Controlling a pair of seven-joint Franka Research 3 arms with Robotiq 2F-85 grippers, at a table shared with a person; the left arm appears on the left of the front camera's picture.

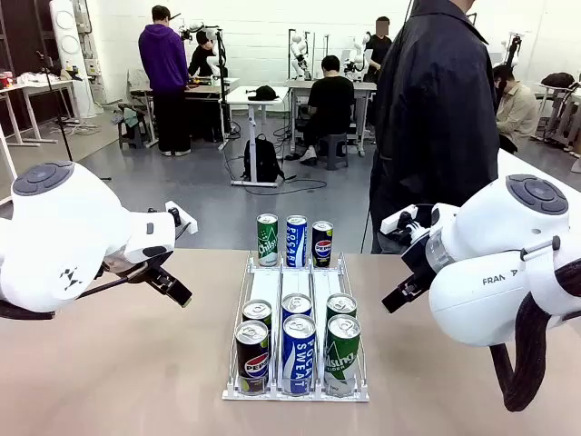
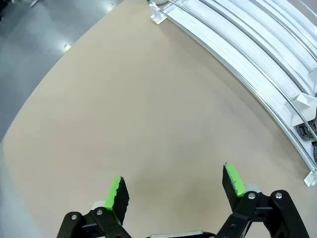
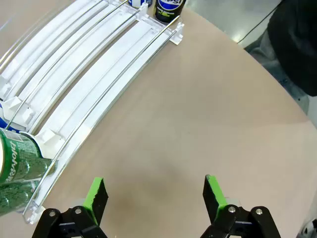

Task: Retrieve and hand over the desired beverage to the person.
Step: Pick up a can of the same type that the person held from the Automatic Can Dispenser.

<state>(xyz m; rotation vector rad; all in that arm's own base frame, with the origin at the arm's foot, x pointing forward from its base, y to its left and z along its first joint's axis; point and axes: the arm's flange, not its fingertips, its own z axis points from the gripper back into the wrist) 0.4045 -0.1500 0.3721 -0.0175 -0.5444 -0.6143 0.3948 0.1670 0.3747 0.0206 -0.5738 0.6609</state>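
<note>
The tan counter (image 1: 109, 363) takes up the near end of the room. Behind its far edge, right of the middle, stands the person (image 1: 436, 118) in a dark jacket. The white left arm (image 1: 64, 236) and right arm (image 1: 499, 263) hang over the counter on either side of a white three-lane rack (image 1: 269, 283).

From the front I can see all the cans (image 1: 299, 352), upright in the rack. Three stand at the far end: green, blue and a dark Pepsi. Six are bunched at the near end in two rows, with Pepsi on the left, blue Pocari Sweat in the middle and green on the right.

The wrist cameras show what the front camera does not make clear, which is how the jaws stand. The left claw (image 2: 175, 186) is spread wide with nothing between its green pads, over bare counter, and the rack's rails curve past at the upper right. The right claw (image 3: 154, 191) gapes just as wide and empty, also over bare counter beside the rack.

The right wrist camera also catches a green can (image 3: 15, 173) in the nearest lane at the lower left and a Pepsi can (image 3: 168, 7) at the lane's other end. The hem of the person's jacket shows at the upper right.
</note>
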